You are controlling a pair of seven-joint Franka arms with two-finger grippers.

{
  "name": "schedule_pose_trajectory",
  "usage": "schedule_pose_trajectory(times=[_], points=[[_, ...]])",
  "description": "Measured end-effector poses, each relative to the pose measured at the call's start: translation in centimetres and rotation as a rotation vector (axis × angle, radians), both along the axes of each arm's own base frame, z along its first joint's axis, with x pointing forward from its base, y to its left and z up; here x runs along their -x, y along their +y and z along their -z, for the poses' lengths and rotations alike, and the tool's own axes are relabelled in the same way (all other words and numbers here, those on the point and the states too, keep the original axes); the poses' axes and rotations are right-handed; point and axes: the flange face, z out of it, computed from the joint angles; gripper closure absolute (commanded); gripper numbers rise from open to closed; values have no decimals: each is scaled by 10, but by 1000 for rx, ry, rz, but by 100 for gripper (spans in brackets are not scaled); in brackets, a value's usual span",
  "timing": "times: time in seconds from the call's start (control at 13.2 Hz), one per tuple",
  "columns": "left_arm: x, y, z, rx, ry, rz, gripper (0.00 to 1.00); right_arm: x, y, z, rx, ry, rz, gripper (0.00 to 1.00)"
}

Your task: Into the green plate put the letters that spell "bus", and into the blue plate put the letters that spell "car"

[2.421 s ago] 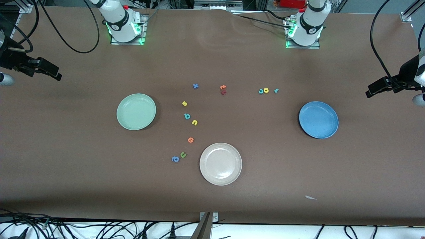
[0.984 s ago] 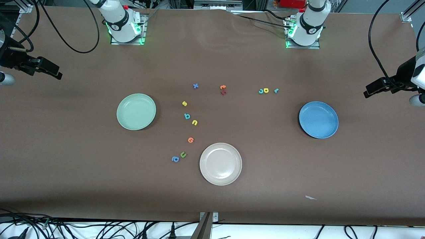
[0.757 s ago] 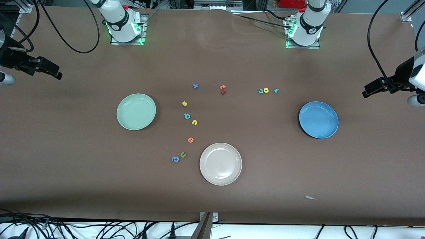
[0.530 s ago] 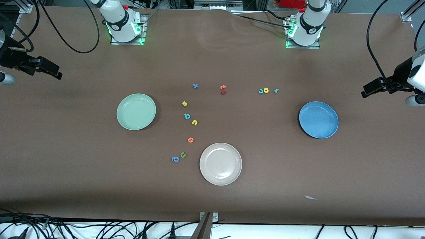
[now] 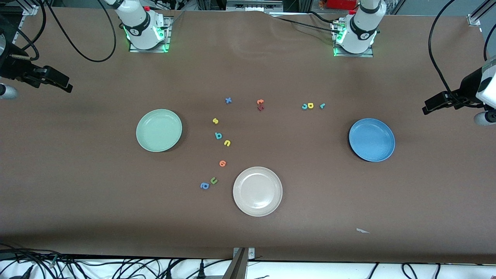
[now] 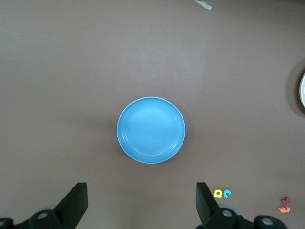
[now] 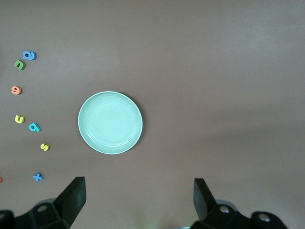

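The green plate (image 5: 159, 130) and the blue plate (image 5: 371, 139) lie empty toward opposite ends of the table. Between them, nearer the green plate, lie the yellow s (image 5: 215, 121), teal b (image 5: 218, 135) and yellow u (image 5: 227, 143). The teal c (image 5: 304, 106), yellow a (image 5: 310, 105) and teal r (image 5: 322, 105) lie in a row nearer the blue plate. My left gripper (image 5: 430, 105) hangs open over bare table at its end, with the blue plate (image 6: 151, 130) in its wrist view. My right gripper (image 5: 64, 84) waits open at its end, seeing the green plate (image 7: 110, 122).
A beige-white plate (image 5: 257, 191) lies nearest the front camera. Other letters are scattered: a blue x (image 5: 228, 100), an orange and a red letter (image 5: 260, 104), an orange letter (image 5: 222, 163), an olive u (image 5: 213, 180) and a blue a (image 5: 204, 186). A paper scrap (image 5: 362, 231) lies near the front edge.
My left gripper has drifted slightly toward the blue plate. The right gripper, plates and letters have not moved.
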Motion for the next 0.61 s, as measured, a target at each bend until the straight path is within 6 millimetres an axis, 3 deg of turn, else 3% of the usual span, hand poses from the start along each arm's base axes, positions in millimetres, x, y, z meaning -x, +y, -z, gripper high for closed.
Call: schedule_pose_trajectory(times=[0.61], points=[[2, 1, 6, 1, 22, -1, 0, 1, 0, 0, 0, 6, 0, 0]])
